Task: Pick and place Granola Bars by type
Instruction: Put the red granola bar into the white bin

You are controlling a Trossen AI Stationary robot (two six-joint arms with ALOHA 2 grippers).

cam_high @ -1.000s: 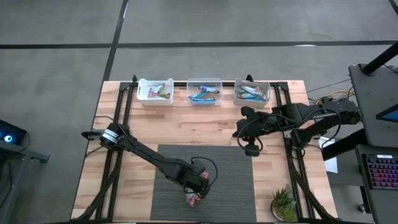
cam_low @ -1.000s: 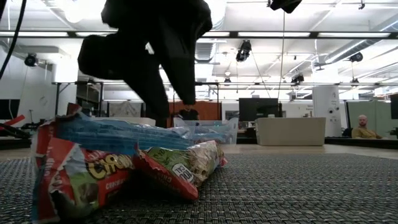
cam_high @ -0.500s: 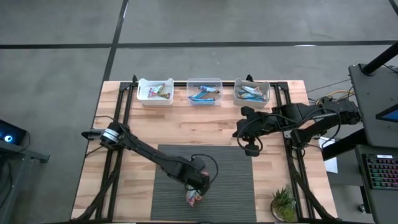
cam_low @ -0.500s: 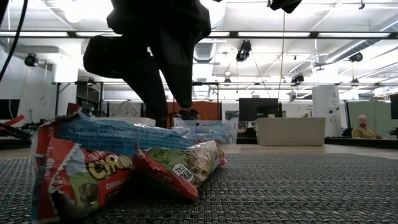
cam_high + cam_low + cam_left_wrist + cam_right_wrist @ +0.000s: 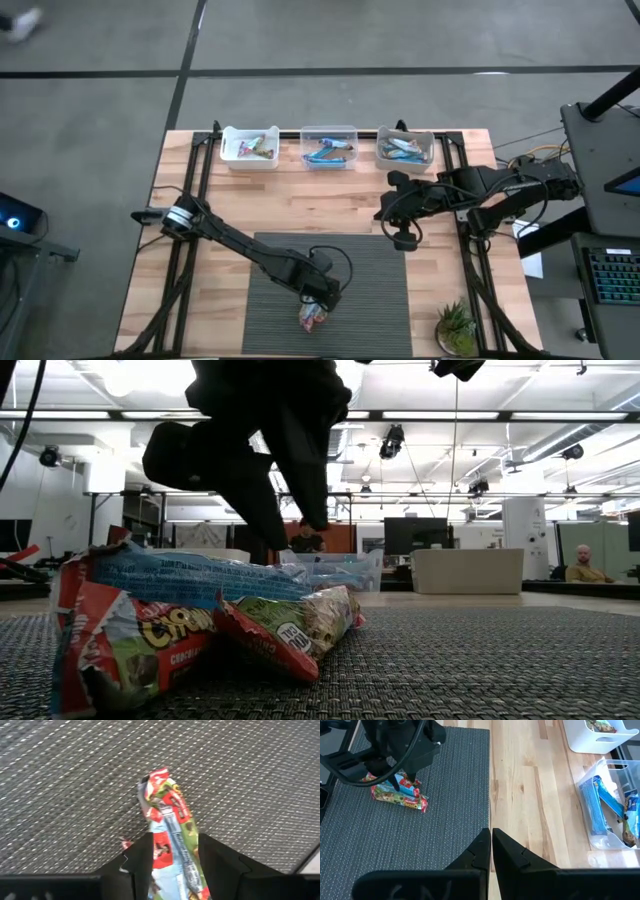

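A small pile of granola bars (image 5: 313,318) lies on the dark ribbed mat (image 5: 370,270) near the table's front edge. In it a blue bar (image 5: 190,575) rests on top of red-and-green bars (image 5: 300,625). My left gripper (image 5: 322,300) hangs open just above the pile and slants down. In the left wrist view its gripper (image 5: 175,839) shows a finger on either side of the bars (image 5: 170,820). In the low view the fingertips (image 5: 318,520) stand above and behind the pile, apart from it. My right gripper (image 5: 403,241) waits shut, raised over the mat's far right corner.
Three small bins stand in a row along the far edge: a white one (image 5: 249,147) with multicoloured bars, a clear one (image 5: 329,147) with blue bars and a grey one (image 5: 405,147) with light blue bars. A small potted plant (image 5: 457,328) sits at the front right corner.
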